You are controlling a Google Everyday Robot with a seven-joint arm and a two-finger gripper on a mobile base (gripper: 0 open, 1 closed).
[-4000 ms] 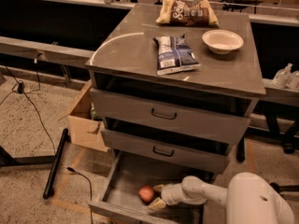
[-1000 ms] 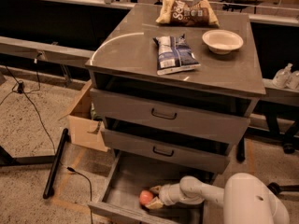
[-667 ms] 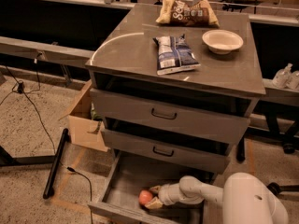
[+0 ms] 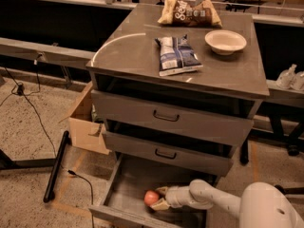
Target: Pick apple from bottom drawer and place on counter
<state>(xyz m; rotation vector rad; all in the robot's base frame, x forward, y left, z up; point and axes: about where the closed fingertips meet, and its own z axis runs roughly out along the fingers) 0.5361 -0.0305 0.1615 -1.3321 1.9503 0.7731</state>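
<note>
The apple, small and reddish-orange, is held by my gripper just off the floor of the open bottom drawer, near its front. My gripper reaches into the drawer from the right on the white arm. Its two tan fingers are spread, one behind and one in front of the apple's right side, close to it or touching it. The counter is the grey cabinet top above.
On the counter lie a blue snack bag, a brown snack bag and a cream bowl. Two shut drawers with dark handles sit above the open one. A cardboard box and cables are on the floor at the left.
Over four seconds my gripper has stayed beside the apple. In the last second the gripper has closed on the apple and risen slightly.
</note>
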